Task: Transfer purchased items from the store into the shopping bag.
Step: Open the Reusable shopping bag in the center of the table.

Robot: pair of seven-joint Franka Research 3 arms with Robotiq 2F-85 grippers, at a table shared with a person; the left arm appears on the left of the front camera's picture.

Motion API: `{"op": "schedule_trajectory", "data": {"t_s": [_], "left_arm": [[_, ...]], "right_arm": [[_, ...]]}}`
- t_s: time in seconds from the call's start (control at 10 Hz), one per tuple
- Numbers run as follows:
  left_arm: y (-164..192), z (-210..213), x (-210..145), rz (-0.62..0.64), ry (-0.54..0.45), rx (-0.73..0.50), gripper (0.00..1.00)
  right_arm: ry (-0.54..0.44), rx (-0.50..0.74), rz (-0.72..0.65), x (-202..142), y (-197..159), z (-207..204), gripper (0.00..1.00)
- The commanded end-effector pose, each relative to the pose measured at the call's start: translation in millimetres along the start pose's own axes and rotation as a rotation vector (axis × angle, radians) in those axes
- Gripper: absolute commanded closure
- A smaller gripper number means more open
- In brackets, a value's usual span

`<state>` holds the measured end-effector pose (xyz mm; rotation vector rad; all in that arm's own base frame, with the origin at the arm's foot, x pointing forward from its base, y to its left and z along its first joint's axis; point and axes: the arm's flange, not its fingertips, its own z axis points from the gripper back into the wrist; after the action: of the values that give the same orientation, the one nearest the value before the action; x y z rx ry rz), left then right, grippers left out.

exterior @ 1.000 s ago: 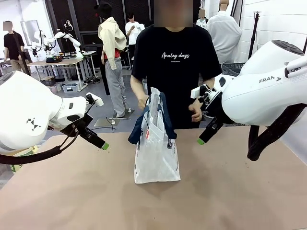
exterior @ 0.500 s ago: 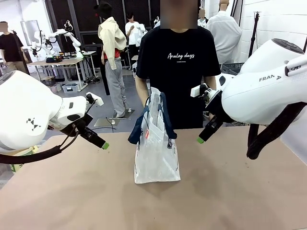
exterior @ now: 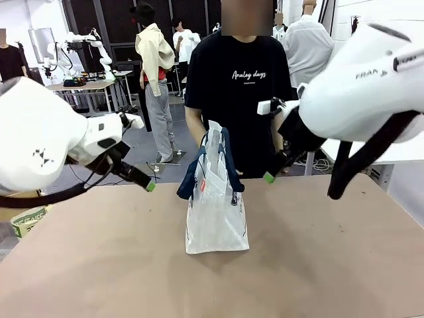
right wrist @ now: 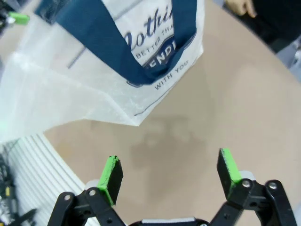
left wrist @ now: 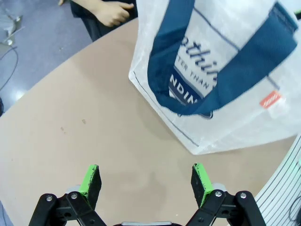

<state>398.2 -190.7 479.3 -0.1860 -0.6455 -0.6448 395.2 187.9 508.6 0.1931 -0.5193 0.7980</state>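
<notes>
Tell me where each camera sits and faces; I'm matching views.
Front: fixed between the arms, facing across the table at the person; left arm and right arm flank the shopping bag.
Left wrist: on the left arm, looking down past the open left gripper at bag and table.
Right wrist: on the right arm, looking down past the open right gripper at the bag.
Shared: both wrist views show the bag's navy handles.

Reading off person's black T-shirt (exterior: 228, 99): "Analog days", white script; smaller line beneath unreadable. On right arm (exterior: 358, 99) casing: "FRAN", rest cut off. Navy print on shopping bag (right wrist: 150, 47), partly under handle: "BETTER THA", "WITH YOU". Left wrist view catches "TER THAN", "NDIN". Bag's red label (left wrist: 270, 99): print too small.
</notes>
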Motion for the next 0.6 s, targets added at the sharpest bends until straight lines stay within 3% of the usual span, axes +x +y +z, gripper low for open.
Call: {"op": "schedule_trajectory", "data": {"t_s": [0.0,0.5], "left_arm": [[-5,26,34,0.11,0.038,0.064,0.0],[-4,51,108,0.272,0.057,0.072,0.0]], "right_arm": [[0.028,-0.035,-0.083,38,-3,14,0.0],[0.019,-0.064,-0.198,132,-19,25,0.0]]}}
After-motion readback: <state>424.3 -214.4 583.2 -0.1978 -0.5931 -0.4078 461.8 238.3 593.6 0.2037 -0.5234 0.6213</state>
